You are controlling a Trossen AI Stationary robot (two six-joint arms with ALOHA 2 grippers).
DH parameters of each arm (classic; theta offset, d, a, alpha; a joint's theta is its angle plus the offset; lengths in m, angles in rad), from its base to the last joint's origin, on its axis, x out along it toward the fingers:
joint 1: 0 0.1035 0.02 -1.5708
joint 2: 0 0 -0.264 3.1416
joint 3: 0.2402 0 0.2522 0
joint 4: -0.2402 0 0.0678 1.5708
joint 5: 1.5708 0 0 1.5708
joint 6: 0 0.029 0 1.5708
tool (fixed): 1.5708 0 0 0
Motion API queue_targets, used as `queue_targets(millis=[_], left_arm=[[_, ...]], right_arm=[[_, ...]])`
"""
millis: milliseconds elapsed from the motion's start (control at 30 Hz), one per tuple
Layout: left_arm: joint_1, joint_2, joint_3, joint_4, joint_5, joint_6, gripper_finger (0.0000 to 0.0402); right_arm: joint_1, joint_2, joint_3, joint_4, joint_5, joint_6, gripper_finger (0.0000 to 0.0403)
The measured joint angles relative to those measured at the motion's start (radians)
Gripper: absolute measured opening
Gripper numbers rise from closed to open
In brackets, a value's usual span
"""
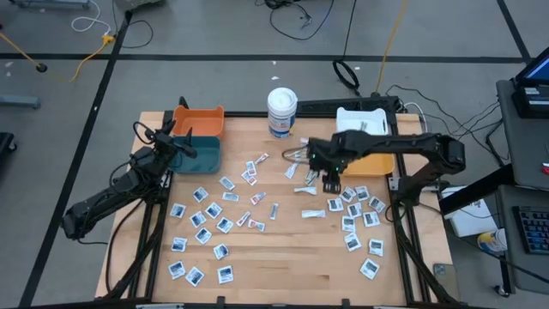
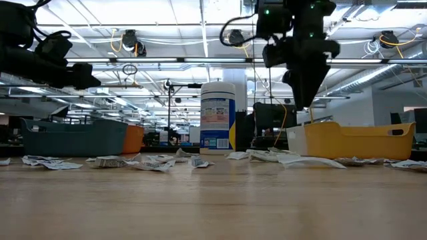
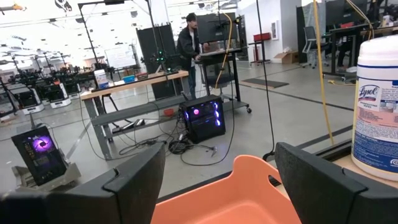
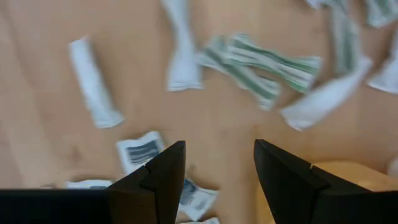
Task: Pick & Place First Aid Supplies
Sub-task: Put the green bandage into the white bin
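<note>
Supplies: first aid packets (image 1: 225,225) lie scattered flat across the wooden table (image 1: 283,275), one loose field on my left half, another on my right half by the yellow bin (image 1: 377,163), a few strays between.
Square sachets: white-and-blue squares (image 1: 370,269) lie at mixed angles, no common heading.
Long strips: a narrow wrapped strip (image 4: 93,81) below my right pincer has its long axis running away from my fingers, slightly slanted; a white strip (image 4: 324,99) beside it lies diagonally; a green-striped pair (image 4: 264,65) crosses at another slant. All rest flat on the wood.
Right pincer: my right gripper (image 1: 333,182) hangs above the table, clear of it, over the strips just beside the yellow bin. Its two fingers (image 4: 163,174) stand apart with bare wood in the gap; nothing is between them.
Left pincer: my left gripper (image 1: 184,142) sits raised over the teal bin (image 1: 204,156), next to the orange bin (image 1: 199,116), well apart from the packets. Its fingers (image 3: 134,180) are spread wide and hold nothing; the orange bin's rim shows between them.
Wipes tub: the white cylindrical tub (image 1: 281,112) with a blue label stands upright at the table's far edge, between the bins.
Room: a person (image 3: 188,46) stands at a desk far behind the table.
</note>
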Motion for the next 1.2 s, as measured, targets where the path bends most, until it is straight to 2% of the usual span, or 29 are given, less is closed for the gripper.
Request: queue_targets(millis=[333,600,900,1200], left_arm=[[0.000,0.000,0.000,0.000,0.000,0.000,0.0308],[0.000,0.000,0.000,0.000,0.000,0.000,0.0308],[0.000,0.000,0.000,0.000,0.000,0.000,0.0308],[0.000,0.000,0.000,0.003,0.000,0.000,0.0308]], right_arm=[[0.191,0.000,-0.003,0.054,0.001,0.141,0.0187],[0.292,0.030,-0.082,0.204,0.001,0.218,0.0187],[0.339,0.076,-0.169,0.356,0.004,0.229,0.0187],[0.342,0.136,-0.218,0.406,0.041,0.221,0.0187]])
